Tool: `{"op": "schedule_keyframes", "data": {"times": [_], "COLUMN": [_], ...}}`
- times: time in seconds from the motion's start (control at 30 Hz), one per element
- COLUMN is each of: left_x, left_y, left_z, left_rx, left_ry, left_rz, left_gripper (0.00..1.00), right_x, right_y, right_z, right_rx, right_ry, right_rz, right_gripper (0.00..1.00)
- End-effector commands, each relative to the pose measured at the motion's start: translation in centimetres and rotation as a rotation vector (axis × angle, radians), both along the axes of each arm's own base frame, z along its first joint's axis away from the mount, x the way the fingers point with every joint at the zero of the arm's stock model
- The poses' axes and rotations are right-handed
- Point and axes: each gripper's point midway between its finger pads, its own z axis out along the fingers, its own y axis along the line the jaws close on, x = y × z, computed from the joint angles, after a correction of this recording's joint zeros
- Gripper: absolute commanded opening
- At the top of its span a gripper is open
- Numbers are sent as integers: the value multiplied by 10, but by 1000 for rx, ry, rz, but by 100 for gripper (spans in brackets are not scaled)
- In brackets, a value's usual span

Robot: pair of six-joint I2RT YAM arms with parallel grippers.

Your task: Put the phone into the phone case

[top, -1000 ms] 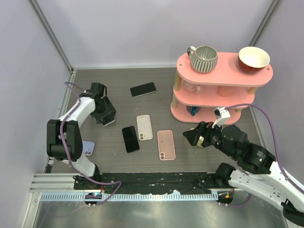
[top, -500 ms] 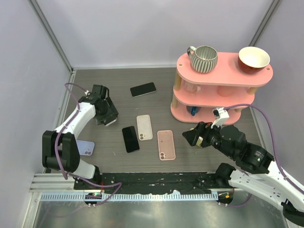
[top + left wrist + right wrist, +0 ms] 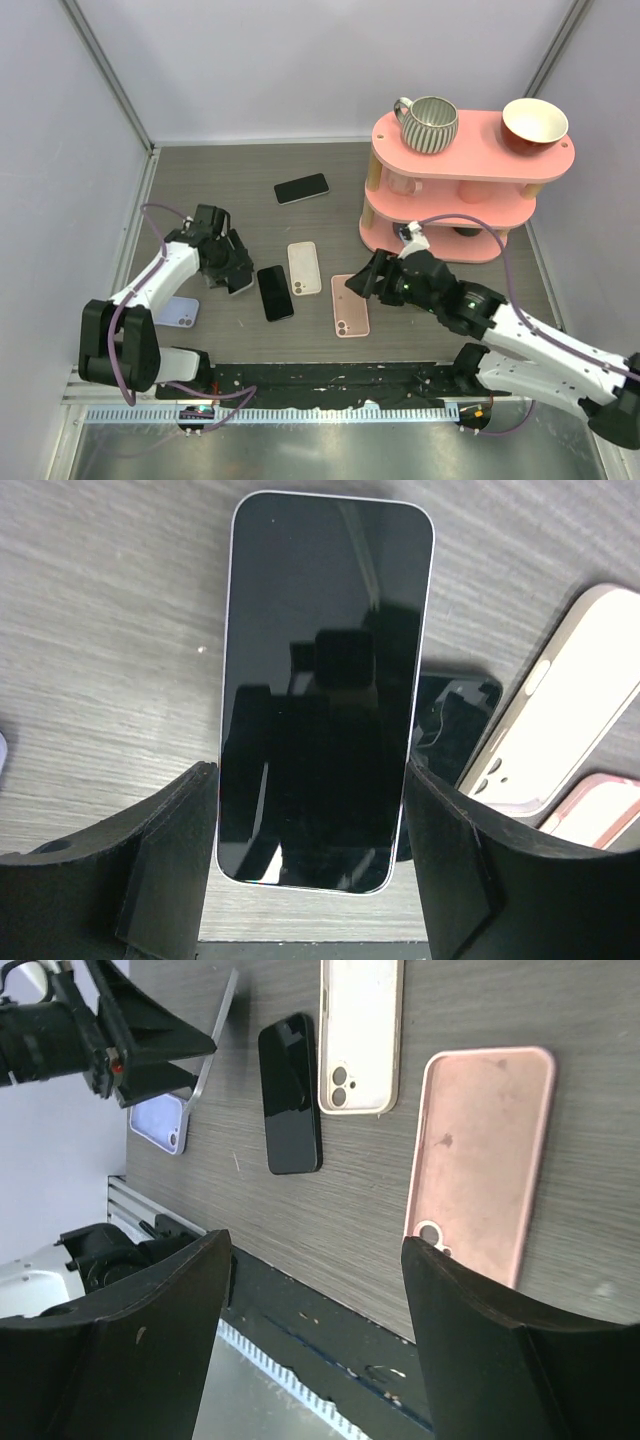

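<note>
— Left pincer (image 3: 310, 780) pinching phone (image 3: 325, 660) by its long edges, tilted, off the worktop (image 3: 200, 190). Right pincer (image 3: 315, 1248) spread over pink case (image 3: 480, 1160).
— So: carry step. Next, imo: right pincer takes phone from left.

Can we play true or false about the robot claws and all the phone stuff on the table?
1. The left claw is squeezing a phone. True.
2. The pink case is on the shelf. False: it lies flat on the table.
3. The right claw is open and holds nothing. True.
4. The striped mug sits on the table. False: it stands on top of the shelf.
</note>
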Motion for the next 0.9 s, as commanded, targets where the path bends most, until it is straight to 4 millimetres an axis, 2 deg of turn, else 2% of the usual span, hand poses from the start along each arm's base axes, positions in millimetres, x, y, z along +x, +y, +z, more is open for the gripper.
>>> {"op": "schedule_keyframes", "data": {"times": [0.0, 0.03, 0.07, 0.1, 0.17, 0.2, 0.53, 0.6, 0.67, 0.7, 0.73, 0.77, 0.8, 0.87], "left_x": [-4, -5, -6, -7, -8, -9, -19, -20, -21, -23, -24, -24, -26, -28], "left_y": [-14, -15, -16, -17, -17, -16, -24, -26, -26, -27, -28, -28, -29, -30], "left_z": [3, 2, 1, -2, -5, -6, -11, -11, -10, -9, -9, -9, -8, -6], "left_rx": [-86, -94, -100, -104, -104, -102, -153, -170, -174, -179, -183, -187, -192, -199], "left_ry": [-41, -39, -39, -35, -32, -26, -21, -30, -34, -37, -40, -43, -47, -49], "left_rz": [-10, -12, -13, -13, -8, -7, -17, -22, -27, -28, -31, -33, -37, -41], "left_gripper": [19, 19, 19, 19, 19, 18, 17, 17, 17, 17, 17, 17, 17, 17], "right_x": [16, 18, 20, 24, 28, 30, 48, 56, 62, 68, 72, 76, 81, 90], "right_y": [46, 52, 62, 70, 83, 91, 129, 135, 143, 153, 160, 164, 173, 183], "right_z": [25, 24, 12, 20, 7, 12, -5, -2, -11, 4, -6, -6, 6, -7], "right_rx": [216, 217, 187, 196, 150, 147, 99, 97, 67, 100, 75, 60, 76, 50], "right_ry": [28, 29, 50, 24, 36, 13, 38, 26, 23, -12, -9, -17, -35, -22], "right_rz": [-30, -25, -13, -2, 15, 41, 54, 41, 51, 65, 74, 86, 97, 111], "right_gripper": [75, 75, 75, 75, 75, 75, 75, 75, 75, 75, 75, 75, 75, 75]}}
